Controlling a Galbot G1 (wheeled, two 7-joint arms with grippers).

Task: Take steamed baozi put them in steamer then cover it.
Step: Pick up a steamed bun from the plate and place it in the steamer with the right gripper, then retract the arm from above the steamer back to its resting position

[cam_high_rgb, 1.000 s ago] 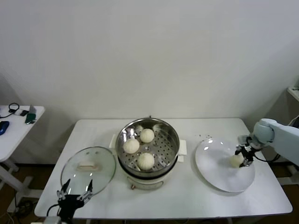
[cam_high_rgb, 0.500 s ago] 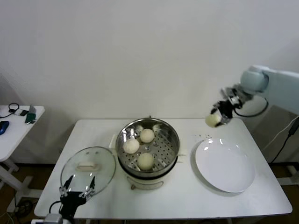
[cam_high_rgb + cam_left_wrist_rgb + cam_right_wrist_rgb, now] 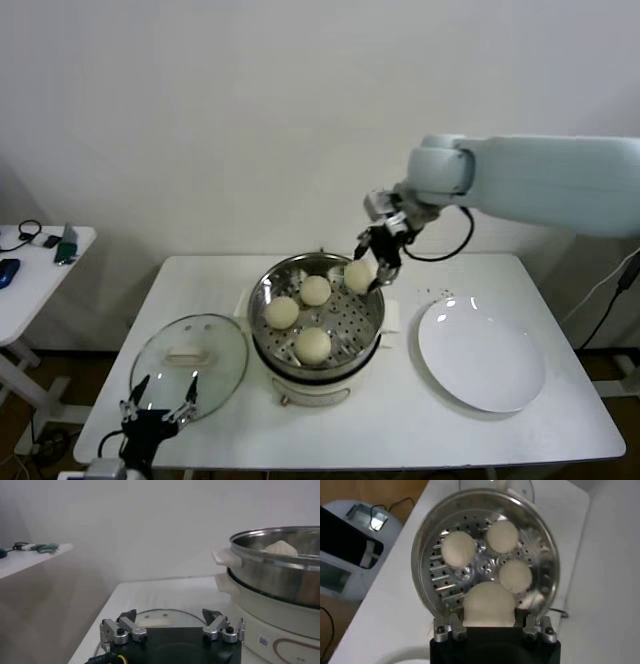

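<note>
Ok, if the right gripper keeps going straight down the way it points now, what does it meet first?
Probably the steamer. The right gripper, shut on a steamed baozi, points down over its right side, where the perforated floor looks free; the three buns already inside lie further left. Depth near the rim is uncertain.

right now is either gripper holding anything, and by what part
The right gripper pinches a baozi by its sides, over the steamer rim. The left gripper holds nothing.
</note>
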